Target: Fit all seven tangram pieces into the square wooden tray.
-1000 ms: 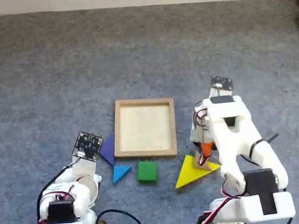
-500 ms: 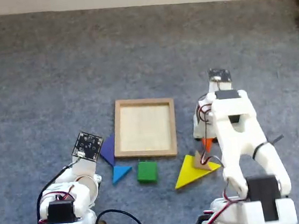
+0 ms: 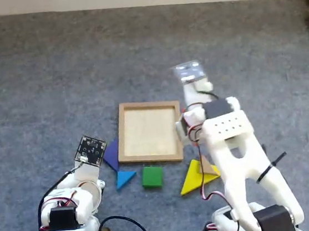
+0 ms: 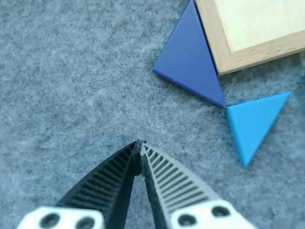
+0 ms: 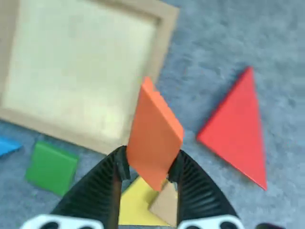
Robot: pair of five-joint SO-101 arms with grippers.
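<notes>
the right gripper [image 5: 147, 164], clamped on the orange parallelogram [image 5: 153, 131], has swung from beside the yellow triangle [image 3: 194, 179] to the right edge of the square wooden tray [image 3: 151, 159], so a first placement looks near. the left gripper [image 4: 139, 149], pressed together, hangs by the dark blue triangle [image 4: 190, 67].

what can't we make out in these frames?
- High view: the right arm covers its grip on the orange piece.
- High view: the left wrist's camera board overlaps the dark blue triangle.
- Right wrist view: the right gripper hides much of the yellow triangle and the tan piece; the tan piece's shape is unclear.
- Left wrist view: the tray is cut off by the edge.
</notes>
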